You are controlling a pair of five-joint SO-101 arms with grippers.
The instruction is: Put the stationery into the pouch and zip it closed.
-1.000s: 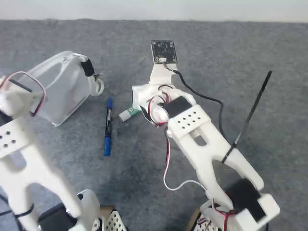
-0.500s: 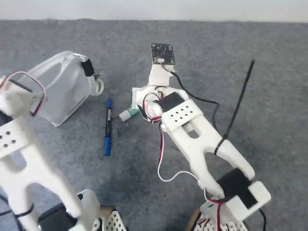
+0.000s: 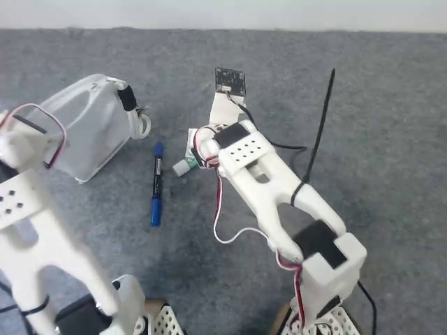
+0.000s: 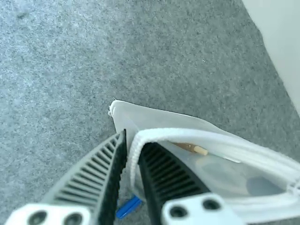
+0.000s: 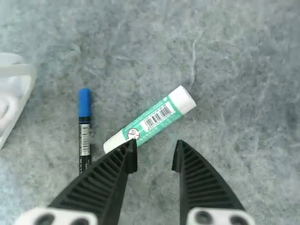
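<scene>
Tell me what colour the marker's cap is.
The marker's cap is blue, seen best in the right wrist view.

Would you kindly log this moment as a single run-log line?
left gripper: shut on pouch rim | right gripper: open, at glue stick | blue pen: on carpet, outside pouch

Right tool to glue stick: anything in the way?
Nothing visible. The right tool is open with the glue stick just ahead of it, and only bare carpet between. The blue pen lies beside the stick, apart from it, off the approach line.
</scene>
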